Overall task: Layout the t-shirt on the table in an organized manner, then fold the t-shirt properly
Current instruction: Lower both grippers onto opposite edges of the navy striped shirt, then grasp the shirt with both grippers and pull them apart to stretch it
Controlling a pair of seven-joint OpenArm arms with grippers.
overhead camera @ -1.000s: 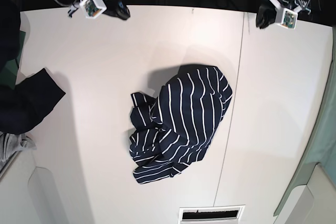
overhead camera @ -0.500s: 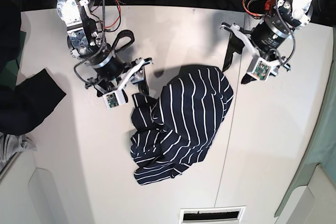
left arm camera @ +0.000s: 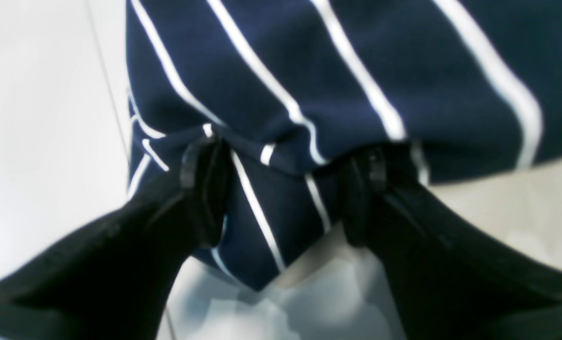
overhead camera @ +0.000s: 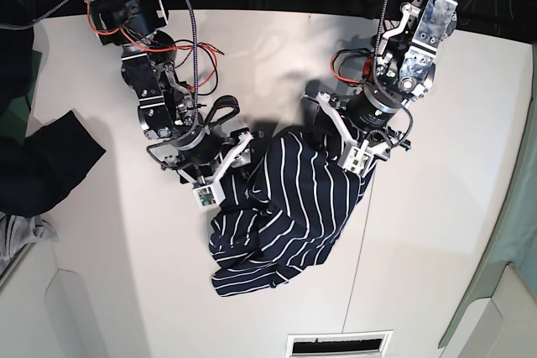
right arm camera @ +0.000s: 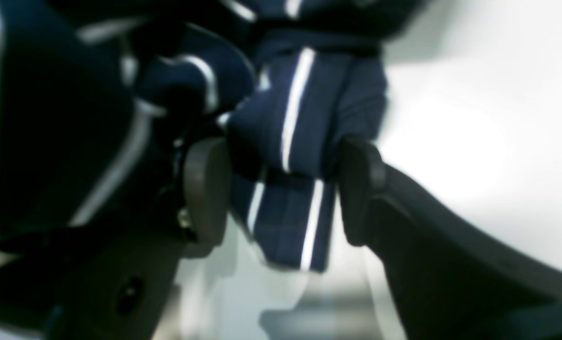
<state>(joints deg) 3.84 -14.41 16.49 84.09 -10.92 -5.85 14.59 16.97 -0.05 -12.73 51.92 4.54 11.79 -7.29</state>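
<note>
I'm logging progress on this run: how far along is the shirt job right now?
Nothing looks done: the t-shirt lies in a crumpled heap on the table. In hand: both arms are down at its far edge, the left gripper and the right gripper each open with a bunch of striped cloth between the jaws, not yet pinched. Left: gripping, spreading it flat, then every fold.
</note>
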